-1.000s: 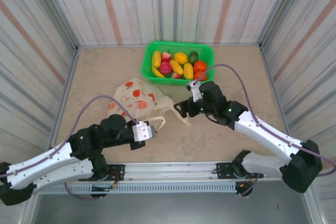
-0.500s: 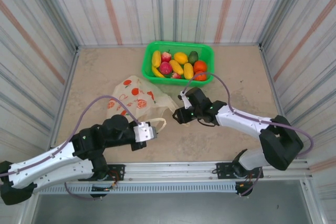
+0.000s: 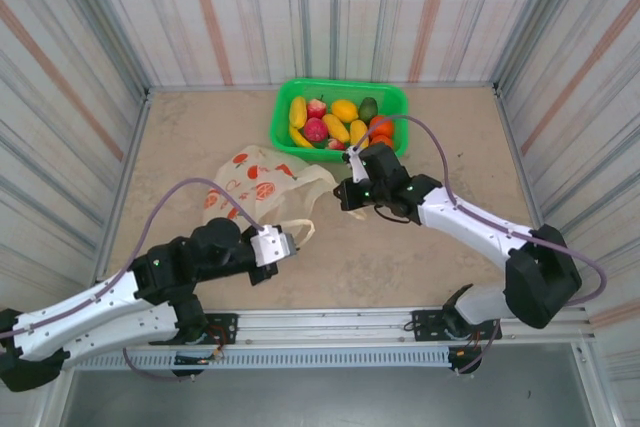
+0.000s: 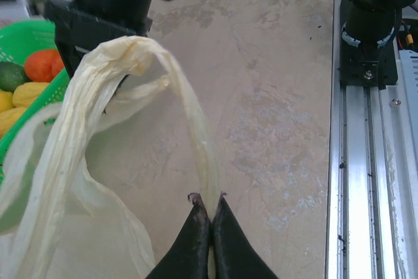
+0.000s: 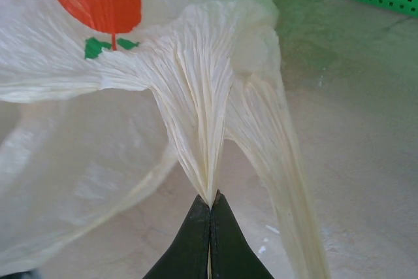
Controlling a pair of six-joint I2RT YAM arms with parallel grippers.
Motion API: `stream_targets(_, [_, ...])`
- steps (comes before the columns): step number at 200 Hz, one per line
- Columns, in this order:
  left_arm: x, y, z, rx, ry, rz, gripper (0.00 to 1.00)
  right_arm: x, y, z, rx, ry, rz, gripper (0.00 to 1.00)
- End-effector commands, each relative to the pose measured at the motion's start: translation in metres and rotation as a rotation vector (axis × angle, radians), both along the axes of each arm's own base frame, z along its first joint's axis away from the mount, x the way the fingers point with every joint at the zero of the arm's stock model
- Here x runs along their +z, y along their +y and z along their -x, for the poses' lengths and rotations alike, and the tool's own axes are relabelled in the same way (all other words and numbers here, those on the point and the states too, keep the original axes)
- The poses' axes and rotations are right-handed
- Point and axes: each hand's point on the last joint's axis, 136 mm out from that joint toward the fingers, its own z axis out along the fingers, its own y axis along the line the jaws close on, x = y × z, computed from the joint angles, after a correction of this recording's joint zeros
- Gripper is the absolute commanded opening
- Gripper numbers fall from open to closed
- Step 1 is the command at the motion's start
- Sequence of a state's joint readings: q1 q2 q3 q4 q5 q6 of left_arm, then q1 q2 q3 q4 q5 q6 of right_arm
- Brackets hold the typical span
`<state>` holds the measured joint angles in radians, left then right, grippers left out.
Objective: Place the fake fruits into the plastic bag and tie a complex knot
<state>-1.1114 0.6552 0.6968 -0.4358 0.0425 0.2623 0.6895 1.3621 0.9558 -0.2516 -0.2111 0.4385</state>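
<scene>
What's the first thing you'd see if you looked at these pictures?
The bright green basket at the far side, heaped with colourful fake fruits. Then the pale plastic bag in the middle, with the left claw and the right claw each pinching a piece of it.

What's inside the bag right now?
No fruit shape shows through the bag; it lies flat and limp. The fruits sit in the basket. Crumpled folds hide part of the bag's interior.
</scene>
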Motion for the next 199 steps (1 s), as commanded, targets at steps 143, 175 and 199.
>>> stream_targets(143, [0.043, -0.022, -0.037, 0.339, 0.388, 0.473, 0.78, 0.125, 0.015, 0.031, -0.315, 0.171, -0.404, 0.0])
stream_targets(175, [0.048, 0.006, -0.051, 0.566, 0.459, 0.377, 0.73, 0.132, 0.01, 0.03, -0.333, 0.118, -0.354, 0.0])
stream_targets(199, [0.05, 0.009, -0.039, 0.572, 0.624, 0.318, 0.68, 0.135, 0.016, 0.031, -0.318, 0.119, -0.33, 0.0])
